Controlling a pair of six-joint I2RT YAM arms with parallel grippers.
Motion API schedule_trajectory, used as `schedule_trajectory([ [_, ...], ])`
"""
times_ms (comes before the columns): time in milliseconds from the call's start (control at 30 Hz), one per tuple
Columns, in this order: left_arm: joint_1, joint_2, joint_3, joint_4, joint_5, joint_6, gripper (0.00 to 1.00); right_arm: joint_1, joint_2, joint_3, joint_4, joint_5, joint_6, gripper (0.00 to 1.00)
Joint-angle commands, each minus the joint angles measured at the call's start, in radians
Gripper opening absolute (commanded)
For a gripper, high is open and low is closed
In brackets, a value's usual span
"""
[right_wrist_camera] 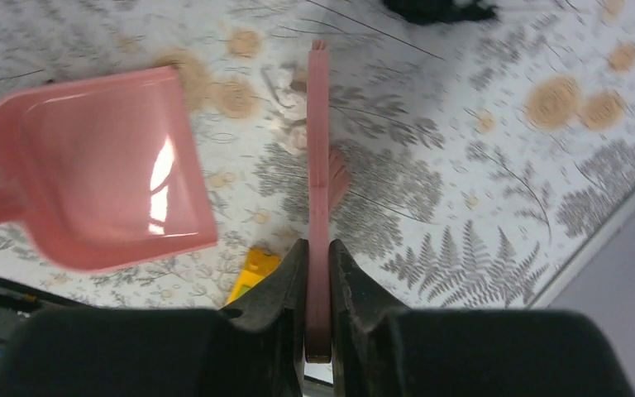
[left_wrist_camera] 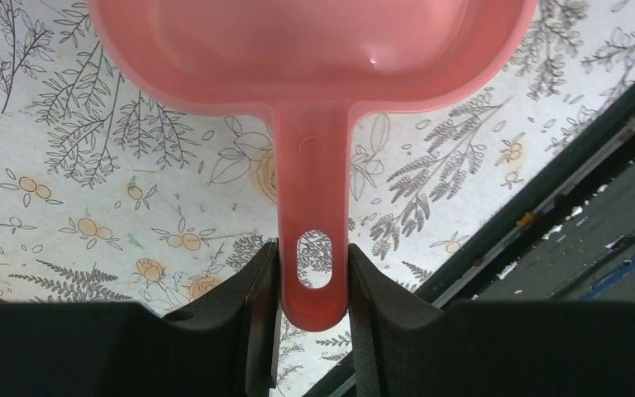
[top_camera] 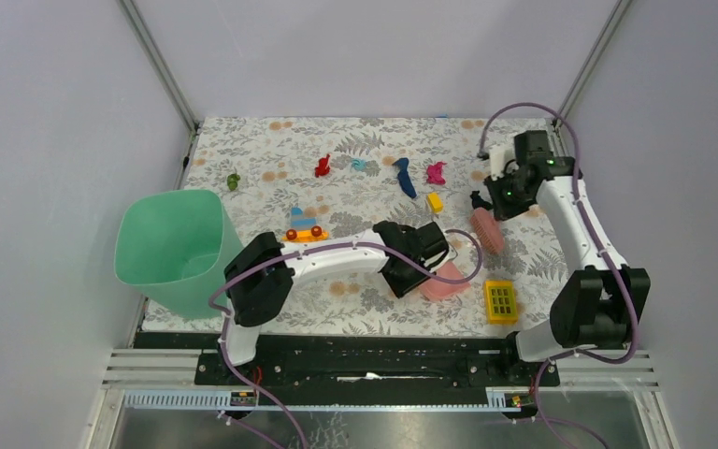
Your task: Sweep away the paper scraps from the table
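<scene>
Paper scraps lie along the far part of the leaf-print table point(top_camera: 271, 140): green point(top_camera: 233, 181), red point(top_camera: 322, 167), teal point(top_camera: 359, 165), navy point(top_camera: 404, 177) and magenta point(top_camera: 436, 172). My left gripper point(top_camera: 419, 265) is shut on the handle of the pink dustpan point(top_camera: 444, 280), which is near the front of the table. In the left wrist view my left gripper point(left_wrist_camera: 314, 281) clamps the dustpan's point(left_wrist_camera: 314, 50) handle end. My right gripper point(top_camera: 482, 203) is shut on the pink brush point(top_camera: 488, 230), just right of the dustpan. In the right wrist view my right gripper point(right_wrist_camera: 318, 273) grips the brush point(right_wrist_camera: 318, 149) edge-on.
A green bin point(top_camera: 173, 248) stands at the left edge. A yellow block with holes point(top_camera: 500, 300) lies front right, also in the right wrist view point(right_wrist_camera: 252, 269). A small yellow brick point(top_camera: 435, 201) and a blue-and-orange toy point(top_camera: 302, 227) sit mid-table. A black rail point(top_camera: 374, 344) runs along the front.
</scene>
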Motion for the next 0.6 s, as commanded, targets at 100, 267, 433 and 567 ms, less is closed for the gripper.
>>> schedule_trajectory([
  [100, 0.053, 0.028, 0.062, -0.015, 0.029, -0.002, 0.0, 0.169, -0.04, 0.025, -0.121, -0.143, 0.055, 0.0],
  [267, 0.057, 0.019, 0.046, 0.006, 0.038, -0.002, 0.0, 0.171, -0.084, 0.102, -0.235, -0.255, 0.069, 0.0],
  [433, 0.056, -0.017, 0.004, 0.033, 0.025, -0.003, 0.0, 0.171, -0.112, 0.184, -0.274, -0.196, 0.06, 0.0],
  [567, 0.057, -0.08, -0.052, 0.083, -0.012, -0.003, 0.0, 0.17, -0.097, 0.249, -0.262, -0.042, 0.041, 0.0],
])
